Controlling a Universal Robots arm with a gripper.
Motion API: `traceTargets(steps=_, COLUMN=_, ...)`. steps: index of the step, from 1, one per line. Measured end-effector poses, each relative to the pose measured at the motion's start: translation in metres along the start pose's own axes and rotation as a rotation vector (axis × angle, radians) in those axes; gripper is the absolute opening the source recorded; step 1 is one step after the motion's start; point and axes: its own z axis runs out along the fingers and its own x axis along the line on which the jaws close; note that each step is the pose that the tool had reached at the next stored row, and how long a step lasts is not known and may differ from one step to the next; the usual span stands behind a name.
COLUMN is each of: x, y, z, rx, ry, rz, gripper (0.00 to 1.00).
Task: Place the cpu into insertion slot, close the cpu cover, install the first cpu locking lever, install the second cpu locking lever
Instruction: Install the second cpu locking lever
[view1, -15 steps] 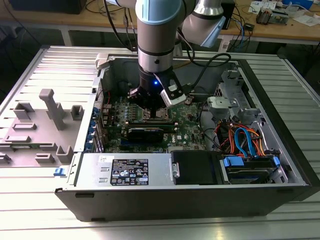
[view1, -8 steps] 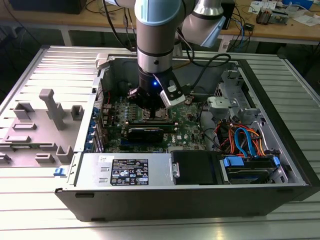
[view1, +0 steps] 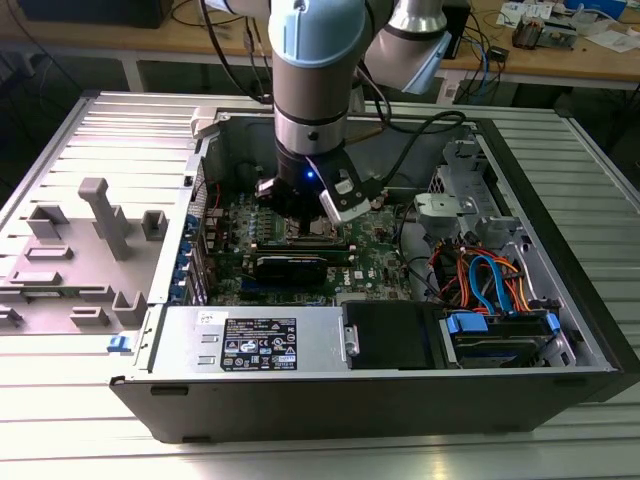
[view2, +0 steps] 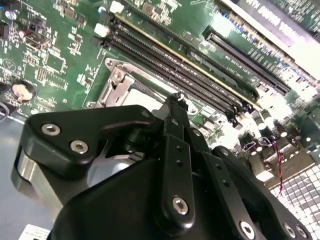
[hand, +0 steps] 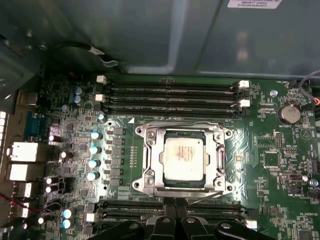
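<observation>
While we scan the exterior view from its left, we first meet a grey fixture (view1: 75, 255) on the ribbed table (view1: 60, 420), then the open case (view1: 400, 390) with the green board (view1: 385, 262) inside. Our arm (view1: 315, 60) reaches down over the board, its fingers (view1: 305, 215) low above the socket area. We see the fingers (hand: 172, 220) drawn together in the first wrist view, gripping nothing, just beside the slot (hand: 145, 172). Within that slot lies the cpu (hand: 183, 156), flat, and the cover (hand: 219, 160) frames it, lying down around it. Long memory slots (hand: 170, 97) run on both sides. Whether the levers are latched we cannot tell.
</observation>
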Motion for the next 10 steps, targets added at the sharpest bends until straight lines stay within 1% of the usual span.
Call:
traceTargets(steps=3, x=0.0019, y=-0.0007, z=-0.0001, rx=-0.0034, ry=-0.0001, rz=0.000, gripper=0.11)
traceTargets(steps=6, x=0.0037, y=-0.0033, z=-0.0005, rx=-0.0062, ry=-0.0003, rz=0.000, gripper=0.11)
traceTargets(steps=7, x=0.0041, y=-0.0040, z=-0.0006, rx=-0.0079, ry=-0.0003, rz=0.000, gripper=0.11)
traceTargets(steps=8, x=0.0047, y=-0.0056, z=-0.0008, rx=-0.0122, ry=-0.0004, rz=0.000, gripper=0.11)
traceTargets(steps=10, x=0.0068, y=-0.0065, z=-0.0010, rx=-0.0167, ry=-0.0006, rz=0.000, gripper=0.11)
